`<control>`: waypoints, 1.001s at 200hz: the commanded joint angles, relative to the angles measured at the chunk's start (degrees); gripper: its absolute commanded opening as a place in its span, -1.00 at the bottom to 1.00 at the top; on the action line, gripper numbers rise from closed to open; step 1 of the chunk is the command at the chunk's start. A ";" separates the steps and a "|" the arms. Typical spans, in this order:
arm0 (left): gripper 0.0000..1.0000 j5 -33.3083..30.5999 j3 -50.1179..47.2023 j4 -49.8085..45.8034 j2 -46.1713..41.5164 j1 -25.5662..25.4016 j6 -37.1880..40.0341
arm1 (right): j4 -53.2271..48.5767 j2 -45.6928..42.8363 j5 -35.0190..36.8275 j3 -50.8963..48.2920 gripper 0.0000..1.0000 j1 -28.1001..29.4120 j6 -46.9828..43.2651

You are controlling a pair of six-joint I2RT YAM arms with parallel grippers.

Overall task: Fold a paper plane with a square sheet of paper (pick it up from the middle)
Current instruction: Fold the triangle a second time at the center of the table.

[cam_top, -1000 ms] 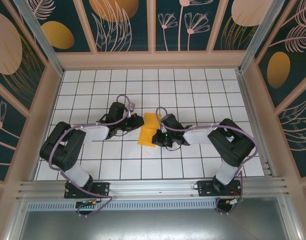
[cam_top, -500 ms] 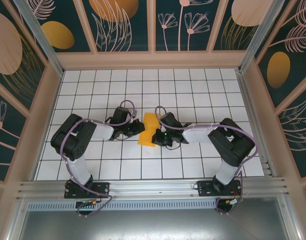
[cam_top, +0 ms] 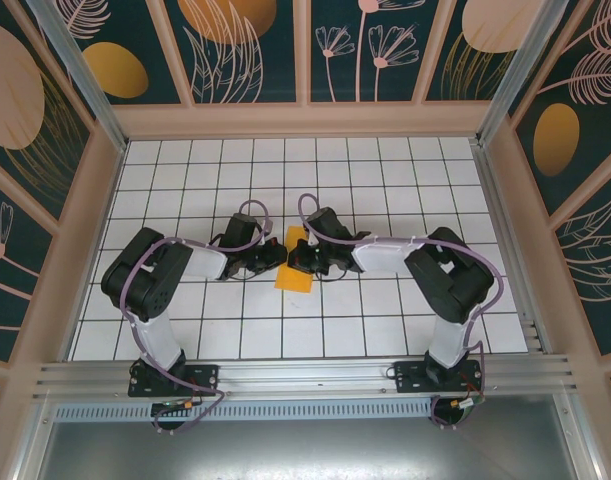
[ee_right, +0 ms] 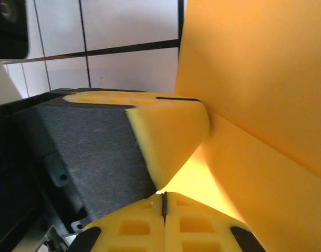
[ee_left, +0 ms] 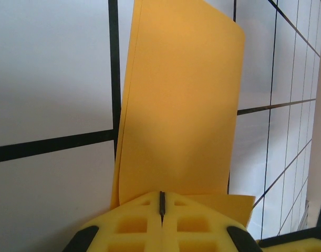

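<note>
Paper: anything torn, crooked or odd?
No tear or spill. The folded paper looks slightly uneven: by the shut left gripper, a lower layer sticks out past the upper flap, so the edges aren't flush.

Item: white tiled tabletop (cam_top: 385,180), black grid lines; dark teal wall panels (cam_top: 390,70), pale floral line drawings, orange ovals (cam_top: 115,70); beige frame (cam_top: 305,120) beneath panels; aluminium rails (cam_top: 305,378) along near edge

The white tiled table (cam_top: 185,330) bears folded orange paper (cam_top: 295,277).
</note>
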 commanded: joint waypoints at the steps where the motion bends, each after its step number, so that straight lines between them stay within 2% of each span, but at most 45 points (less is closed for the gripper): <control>1: -0.87 -4.25 -0.07 -4.25 1.66 0.00 1.79 | 0.35 3.19 0.48 -0.10 -1.00 0.40 0.56; 39: -0.87 -3.85 -0.32 -3.83 1.58 -0.05 1.63 | 0.84 1.58 2.15 -2.75 -1.00 0.55 0.91; 56: -0.87 -3.65 -0.30 -3.70 1.81 -0.02 1.64 | 0.87 3.18 0.28 -2.37 -1.00 0.01 0.41; 80: -0.89 -4.46 -0.36 -4.12 1.59 -0.04 1.55 | -3.51 3.96 1.84 -2.55 -1.00 0.40 -0.61; 169: -0.98 -7.18 -0.91 -4.59 3.64 -0.05 -0.59 | -3.02 -6.22 -2.46 -14.39 -0.99 0.40 -0.68; 200: -0.98 -6.95 -0.72 -4.72 3.52 -0.01 -0.22 | -3.26 -9.09 -1.24 -17.74 -0.99 0.40 0.28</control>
